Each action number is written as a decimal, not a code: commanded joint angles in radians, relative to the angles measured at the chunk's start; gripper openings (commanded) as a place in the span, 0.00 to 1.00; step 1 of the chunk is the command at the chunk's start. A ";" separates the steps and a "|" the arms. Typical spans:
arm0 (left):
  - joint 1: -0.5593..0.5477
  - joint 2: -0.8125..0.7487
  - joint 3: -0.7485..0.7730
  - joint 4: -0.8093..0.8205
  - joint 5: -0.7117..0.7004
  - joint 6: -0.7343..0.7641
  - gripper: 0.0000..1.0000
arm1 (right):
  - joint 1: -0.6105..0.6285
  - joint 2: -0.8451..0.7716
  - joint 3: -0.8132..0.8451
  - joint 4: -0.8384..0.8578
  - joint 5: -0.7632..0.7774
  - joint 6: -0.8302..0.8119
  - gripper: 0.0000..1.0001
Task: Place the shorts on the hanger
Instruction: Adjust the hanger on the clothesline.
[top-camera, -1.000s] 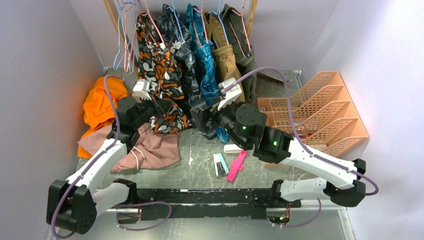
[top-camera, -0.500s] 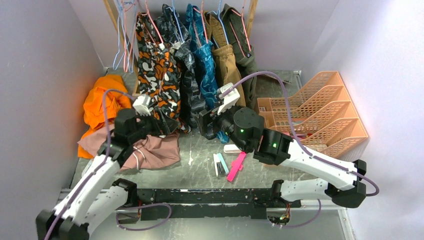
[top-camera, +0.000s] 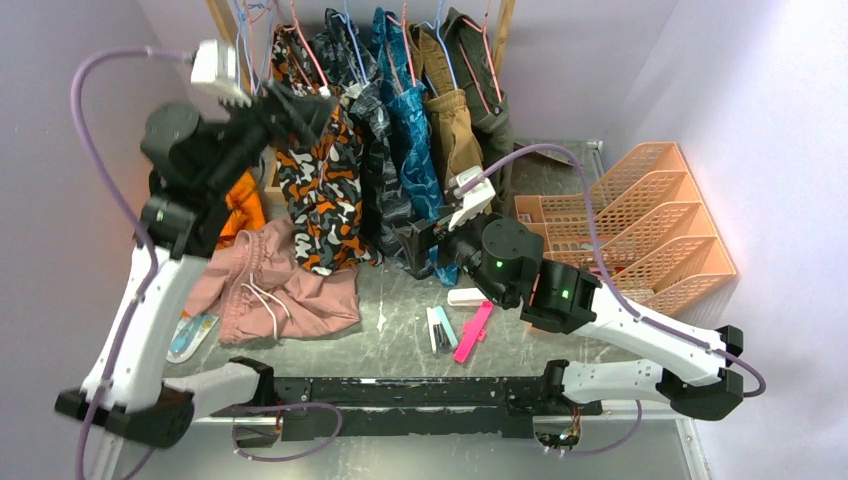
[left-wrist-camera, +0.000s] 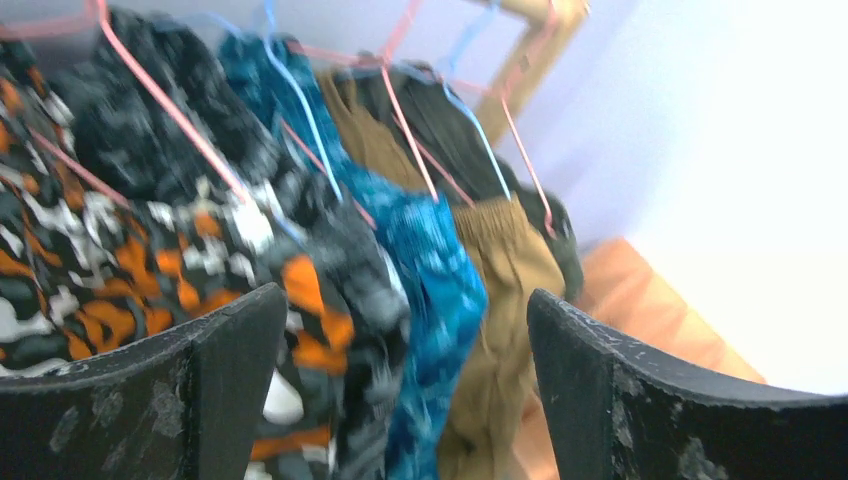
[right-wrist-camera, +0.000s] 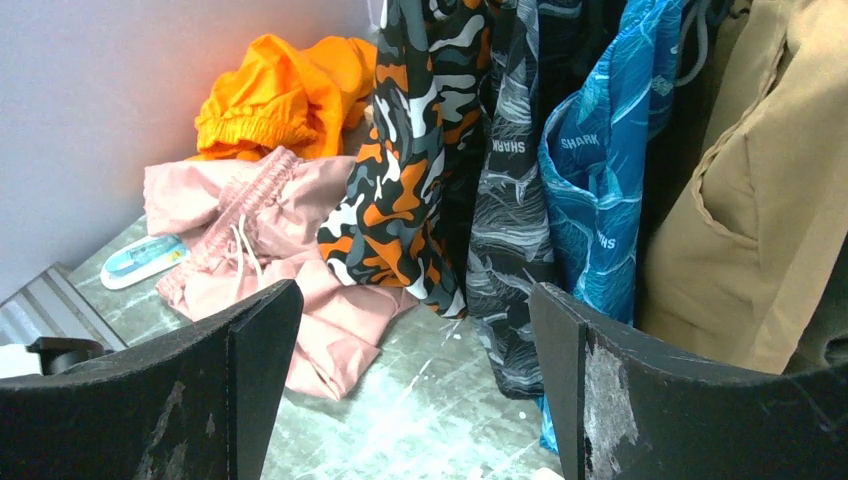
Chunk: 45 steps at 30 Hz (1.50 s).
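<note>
Grey surface (top-camera: 400, 335) and pale walls are shown. At upper centre-left, the shorts (top-camera: 320, 190) are hung from the hanger (top-camera: 306, 50), beside a grey-black pair (top-camera: 375, 185). The left gripper (left-wrist-camera: 405, 300) is held apart, empty, near the hanger. The right gripper (right-wrist-camera: 415, 295) is spread apart, empty, at lower centre.

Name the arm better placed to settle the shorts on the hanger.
Left, probably. The left gripper is open and up at the rack, by the hanger above the shorts. The right gripper, also open, sits low near neighbouring garments' hems.
</note>
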<state>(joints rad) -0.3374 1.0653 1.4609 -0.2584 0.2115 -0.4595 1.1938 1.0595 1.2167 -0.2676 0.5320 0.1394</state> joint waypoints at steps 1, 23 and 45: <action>0.002 0.204 0.258 -0.081 -0.190 -0.004 0.93 | -0.004 -0.040 -0.015 -0.025 0.021 0.029 0.88; 0.049 0.503 0.426 0.026 -0.344 -0.002 0.83 | -0.004 -0.137 -0.084 -0.053 0.047 -0.036 0.88; 0.108 0.600 0.409 0.254 -0.131 0.062 0.42 | -0.004 -0.160 -0.114 -0.043 0.101 -0.088 0.89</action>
<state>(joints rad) -0.2417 1.6699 1.8851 -0.1192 0.0032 -0.4255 1.1923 0.9115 1.1175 -0.3202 0.6106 0.0753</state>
